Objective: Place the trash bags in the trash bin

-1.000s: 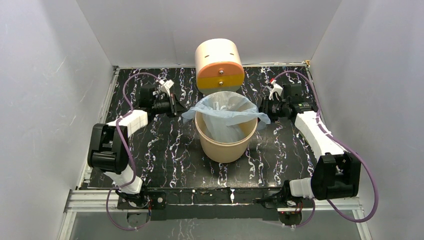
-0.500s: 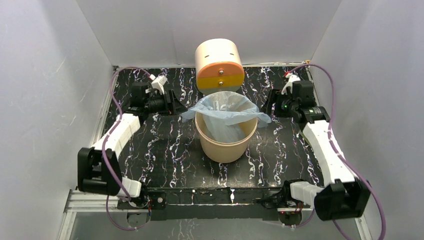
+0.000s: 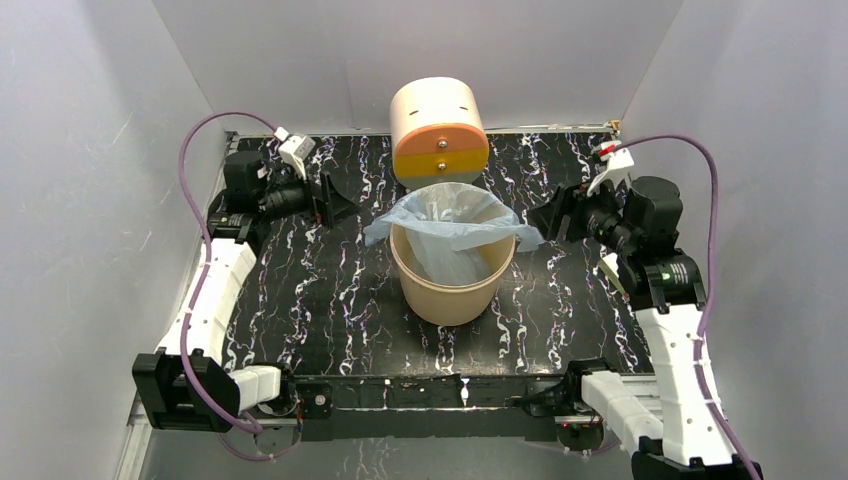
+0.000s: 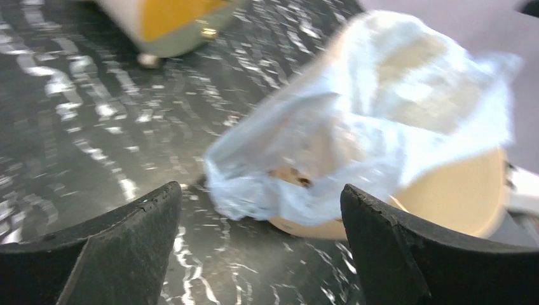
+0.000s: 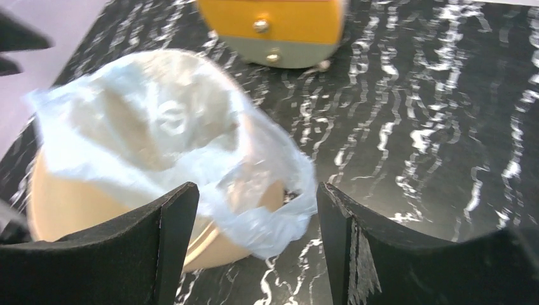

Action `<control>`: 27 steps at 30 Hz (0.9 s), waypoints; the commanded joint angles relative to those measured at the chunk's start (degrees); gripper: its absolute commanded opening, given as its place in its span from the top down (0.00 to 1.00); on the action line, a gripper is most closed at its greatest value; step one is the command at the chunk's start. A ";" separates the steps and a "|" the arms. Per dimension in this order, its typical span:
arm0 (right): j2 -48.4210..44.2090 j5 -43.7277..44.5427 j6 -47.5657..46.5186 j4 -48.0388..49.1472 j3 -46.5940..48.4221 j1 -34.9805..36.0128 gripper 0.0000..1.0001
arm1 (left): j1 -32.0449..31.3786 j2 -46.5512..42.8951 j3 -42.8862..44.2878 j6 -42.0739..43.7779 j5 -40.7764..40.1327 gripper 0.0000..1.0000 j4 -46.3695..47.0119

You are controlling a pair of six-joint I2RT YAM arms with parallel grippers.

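Flanking the trash bin point(image 3: 450, 295) from both sides, the two arms point inward at it across the black marbled table point(image 3: 300, 300). The left gripper point(image 3: 335, 200) is off the bin's left-rear, the right gripper point(image 3: 553, 212) off its right-rear. Both have jaws spread wide w/ nothing between them; each wrist view shows the dark fingers point(image 4: 127, 241) parted around open air and table.

The trash bag point(image 3: 450, 225) sits in the bin at table centre, just in front of the cream cylinder point(image 3: 438, 125) w/ the orange front. Its body hangs down inside and its mouth gapes upward. The film is cuffed over the rim at left, back and right, w/ loose flaps sticking out sideways — so its widest spread runs left-right, toward each gripper. The near rim looks bare.

The right gripper looks nearer, its fingers just beside the right flap's tip; the left stands a bit further from its flap. Neither touches the film, as far as I can tell.

Bag: thin pale-blue translucent plastic, crinkly, floppy — prob. shifts at the lightest nudge.
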 commanded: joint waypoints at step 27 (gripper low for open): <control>1.78 -21.80 -8.49 -5.51 -1.70 -0.01 0.80 | -9.55 2.92 1.92 4.64 19.16 0.48 1.06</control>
